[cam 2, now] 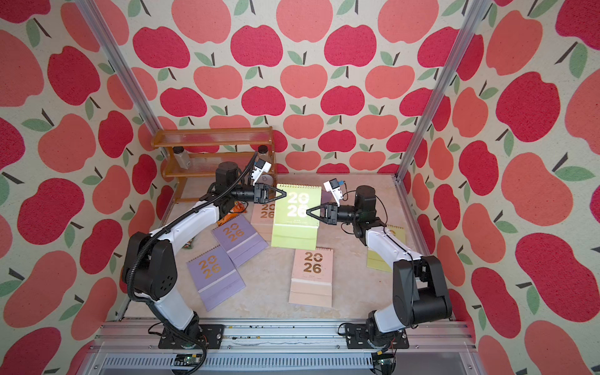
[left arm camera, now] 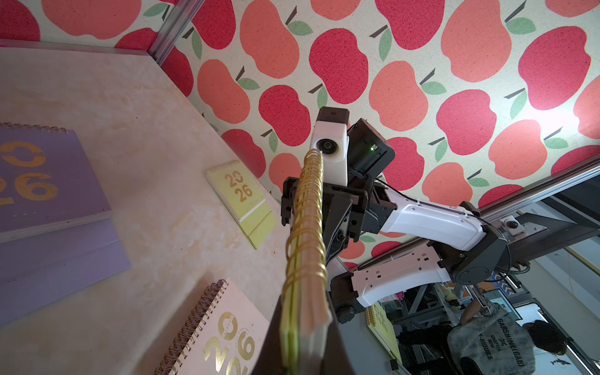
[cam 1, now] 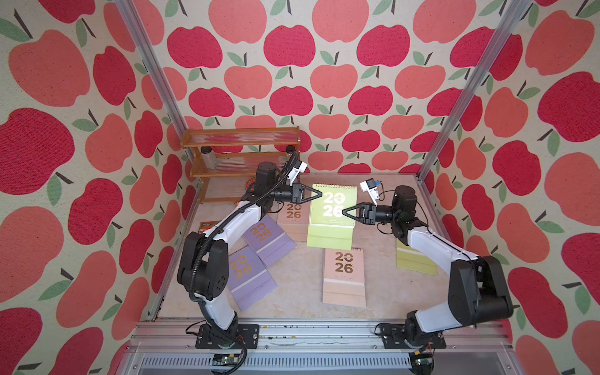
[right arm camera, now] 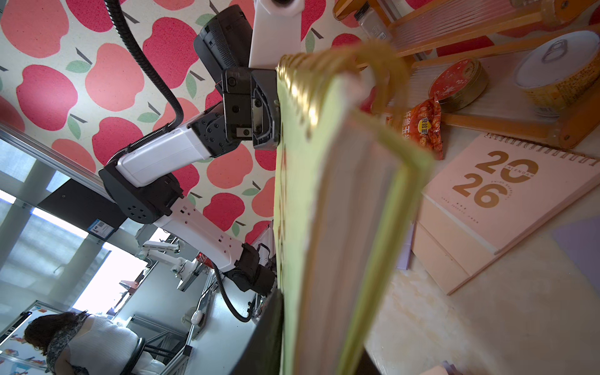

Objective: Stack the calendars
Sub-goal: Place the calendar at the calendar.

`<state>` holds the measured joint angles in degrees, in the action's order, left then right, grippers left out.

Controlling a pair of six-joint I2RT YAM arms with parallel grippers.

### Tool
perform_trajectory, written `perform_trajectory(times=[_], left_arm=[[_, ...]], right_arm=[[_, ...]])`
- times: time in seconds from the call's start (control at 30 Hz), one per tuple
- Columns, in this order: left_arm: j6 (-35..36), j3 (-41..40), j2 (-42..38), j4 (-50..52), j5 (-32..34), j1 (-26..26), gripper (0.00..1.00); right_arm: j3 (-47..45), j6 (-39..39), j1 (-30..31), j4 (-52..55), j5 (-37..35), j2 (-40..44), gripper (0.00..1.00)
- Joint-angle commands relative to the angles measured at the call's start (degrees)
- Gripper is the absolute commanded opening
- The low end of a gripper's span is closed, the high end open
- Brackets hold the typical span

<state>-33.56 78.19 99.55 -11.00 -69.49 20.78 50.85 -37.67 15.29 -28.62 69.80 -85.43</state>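
Held clear of the beige marbled tabletop, toward the back middle of the cell, cover and gold "2026" facing up in both top views: a yellow-green spiral-bound desk calendar. Pinched near the spiral-end corner by the left gripper, jaws pressed together on the card; from the left wrist, only the gold coil and page edges running away from the lens. Being clamped at the middle of the opposite side edge by the right gripper, dark fingers lying close to the cover in the right wrist view, still closing on the same calendar. Below it on the table, flat and partly hidden: a pale pink spiral-bound calendar, just beside the orange-brown wooden rack with ribbed clear shelves. Near the left arm, two flat lilac ones, the rear lilac calendar and the front lilac calendar, corners meeting. Toward the front middle, apart from the rest, a second pale pink calendar. Partly beneath the right arm, a second yellow-green calendar, flat on the table. Between the rack and the pale pink spiral-bound calendar, a crinkled orange snack packet. On the rack's lowest shelf, a round red tin and a yellow can with a pull-tab lid.
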Motion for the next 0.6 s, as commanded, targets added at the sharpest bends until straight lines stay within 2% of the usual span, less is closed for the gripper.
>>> perform_trajectory(times=[0.0,0.03,0.1,0.2,0.3,0.43,0.57], left_arm=[[-0.8,1.8,0.6,-3.2,-1.7,0.2,0.0],[-0.7,1.8,0.7,-3.0,-1.8,0.2,0.02],[-0.6,1.7,0.8,-2.9,-1.7,0.1,0.13],[-0.8,1.5,0.7,-2.4,-0.4,-0.7,0.41],[-0.7,1.0,-0.1,-2.1,0.2,-1.8,0.58],[-0.5,-0.3,-0.9,-1.9,0.5,-3.5,0.63],[-0.9,-1.5,-1.5,-2.5,0.7,-4.3,0.65]], right_arm=[[-0.8,-2.6,0.5,-4.4,-0.2,-0.7,0.15],[-1.1,-2.5,0.5,-4.3,-0.9,-0.8,0.12],[-1.3,-2.2,0.5,-3.4,-1.2,-1.0,0.0],[-1.9,-2.1,0.4,-0.8,-2.0,-0.5,0.0],[-1.5,2.5,0.3,10.7,-3.1,1.1,0.0],[-1.1,12.9,-0.2,31.4,-5.6,4.0,0.0],[-3.2,16.8,-1.9,44.4,-6.4,6.6,0.0]])
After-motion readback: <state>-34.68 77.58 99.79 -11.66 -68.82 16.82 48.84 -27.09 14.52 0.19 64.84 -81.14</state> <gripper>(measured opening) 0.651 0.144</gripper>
